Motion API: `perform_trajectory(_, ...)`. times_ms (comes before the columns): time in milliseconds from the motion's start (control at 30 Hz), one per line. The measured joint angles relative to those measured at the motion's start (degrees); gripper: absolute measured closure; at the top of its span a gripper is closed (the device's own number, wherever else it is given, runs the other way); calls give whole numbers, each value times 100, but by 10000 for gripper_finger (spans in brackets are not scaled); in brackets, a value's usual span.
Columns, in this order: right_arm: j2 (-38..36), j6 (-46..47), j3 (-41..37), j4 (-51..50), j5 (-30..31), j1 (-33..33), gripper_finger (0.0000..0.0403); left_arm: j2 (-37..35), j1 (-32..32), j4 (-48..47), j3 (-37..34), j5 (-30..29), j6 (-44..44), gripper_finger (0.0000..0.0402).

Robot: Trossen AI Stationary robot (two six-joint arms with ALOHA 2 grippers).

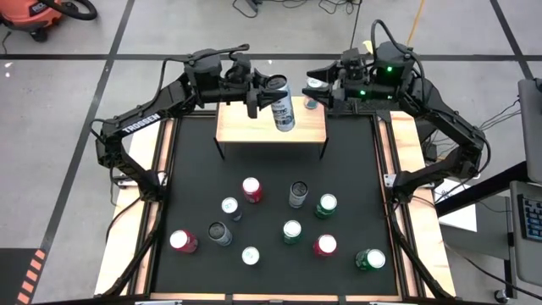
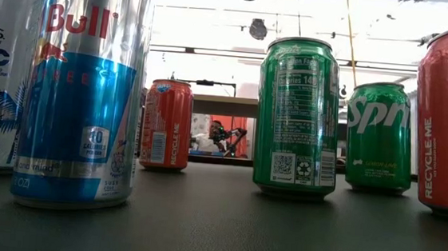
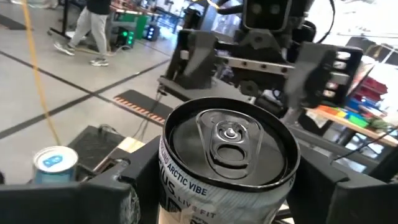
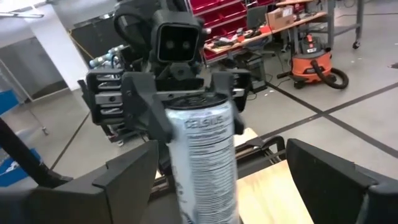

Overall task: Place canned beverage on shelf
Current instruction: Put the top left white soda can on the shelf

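The canned beverage [image 1: 284, 103], a tall silver-white can with dark lettering, stands upright in the air over the shelf [image 1: 271, 127], a light-wood board on thin black legs at the table's far edge. My left gripper [image 1: 261, 93] is shut on it, reaching in level from the far left. My right gripper [image 1: 315, 91] is open and level just right of the can. In the right wrist view its two fingers stand wide apart on either side of the can without touching it. Whether the can's bottom rests on the board, I cannot tell. My left gripper pinches the can between its two fingers at the upper part of its side wall [image 4: 186, 115], just under the rim. The fingers [image 3: 124, 196] come in level from the table's far-left side, one on each side of the can. The can stays upright with its tab end [image 3: 229, 134] up.
A small blue-topped can [image 1: 311, 103] stands at the shelf's far right corner. Several red, green and silver cans [image 1: 292, 230] stand scattered over the near half of the black table [image 1: 195, 169]. Bare board lies to the left and right of the held can.
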Motion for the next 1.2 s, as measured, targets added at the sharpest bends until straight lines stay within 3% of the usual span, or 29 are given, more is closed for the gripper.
perform_trajectory(267,138,-208,0,1,52,167,71,0,0,-259,2,-415,229,155)
perform_trajectory(600,195,-664,0,-25,128,270,71,0,-60,-556,2,-492,269,155)
perform_trajectory(933,197,-1036,0,-968,103,362,71,0,-307,-567,2,-924,565,155)
perform_trajectory(1200,265,-1042,0,-951,112,430,71,0,-348,-567,2,-1071,698,155)
